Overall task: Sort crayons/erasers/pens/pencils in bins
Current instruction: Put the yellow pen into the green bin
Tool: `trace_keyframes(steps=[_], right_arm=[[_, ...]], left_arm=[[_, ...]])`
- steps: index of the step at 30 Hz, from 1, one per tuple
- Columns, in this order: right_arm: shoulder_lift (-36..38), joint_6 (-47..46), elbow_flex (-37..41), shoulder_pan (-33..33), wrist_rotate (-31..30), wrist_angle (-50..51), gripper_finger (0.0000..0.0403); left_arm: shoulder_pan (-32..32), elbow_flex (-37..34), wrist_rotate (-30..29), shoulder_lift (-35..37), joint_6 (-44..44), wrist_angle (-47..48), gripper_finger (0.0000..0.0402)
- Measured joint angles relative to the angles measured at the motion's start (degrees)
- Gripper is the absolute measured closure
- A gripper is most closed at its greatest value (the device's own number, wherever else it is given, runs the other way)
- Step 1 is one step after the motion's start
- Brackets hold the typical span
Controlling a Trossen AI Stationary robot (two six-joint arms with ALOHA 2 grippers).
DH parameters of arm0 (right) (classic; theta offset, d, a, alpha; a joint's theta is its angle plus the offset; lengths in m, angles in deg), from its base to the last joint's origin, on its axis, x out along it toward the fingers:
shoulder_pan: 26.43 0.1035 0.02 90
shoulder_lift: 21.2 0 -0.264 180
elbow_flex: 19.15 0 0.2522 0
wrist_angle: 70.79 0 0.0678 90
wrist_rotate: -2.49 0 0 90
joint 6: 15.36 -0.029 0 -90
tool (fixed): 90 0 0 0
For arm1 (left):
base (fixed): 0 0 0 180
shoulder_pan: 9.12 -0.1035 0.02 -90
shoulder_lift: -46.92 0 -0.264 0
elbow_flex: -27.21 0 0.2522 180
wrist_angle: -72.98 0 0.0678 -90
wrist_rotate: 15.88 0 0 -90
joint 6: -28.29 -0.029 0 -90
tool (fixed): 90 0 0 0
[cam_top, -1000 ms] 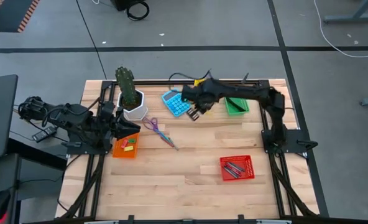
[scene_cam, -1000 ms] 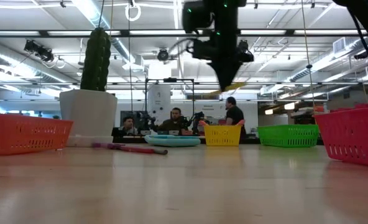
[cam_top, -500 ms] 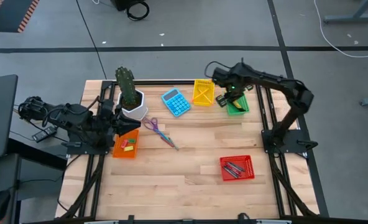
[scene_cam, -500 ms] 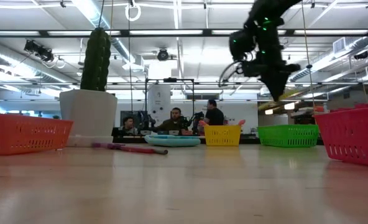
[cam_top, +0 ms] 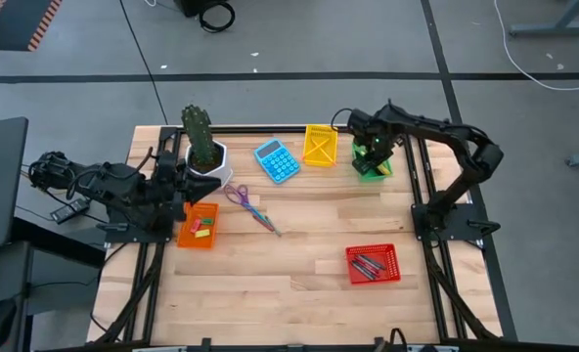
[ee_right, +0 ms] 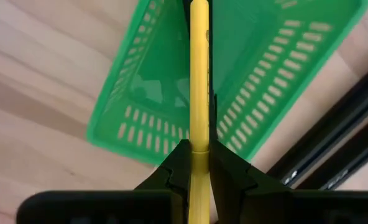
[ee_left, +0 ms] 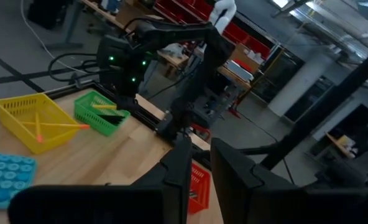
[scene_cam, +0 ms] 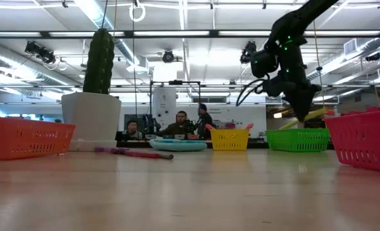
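Right gripper [ee_right: 199,163] just swung from over the calculator to above the green bin [cam_top: 373,164], fingers clenched on a yellow pencil [ee_right: 199,74]. Drop looks imminent.

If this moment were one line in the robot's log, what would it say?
right gripper: shut on yellow pencil, above green bin | left gripper: idle by orange bin | drop: not yet

Yellow pencil [ee_right: 199,93] in tool, over green bin [ee_right: 283,74]

Right arm [cam_top: 436,132] reaches over the green bin [cam_top: 373,164] at the table's far edge.
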Motion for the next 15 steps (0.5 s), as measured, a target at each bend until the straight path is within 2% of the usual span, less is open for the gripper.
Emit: trace_keyframes(steps=[9, 15], right_arm=[[-1.1, 6.2, 0.0, -4.1, 1.4, -4.3, 0.0353], [-1.1, 7.8, 0.0, -5.3, 3.8, -6.6, 0.0319]], left_arm=[[0.0, 0.0, -1.9, 0.0, 2.4, 0.0, 0.0338], [0.0, 0.0, -4.6, 0.0, 2.8, 0.0, 0.0338]])
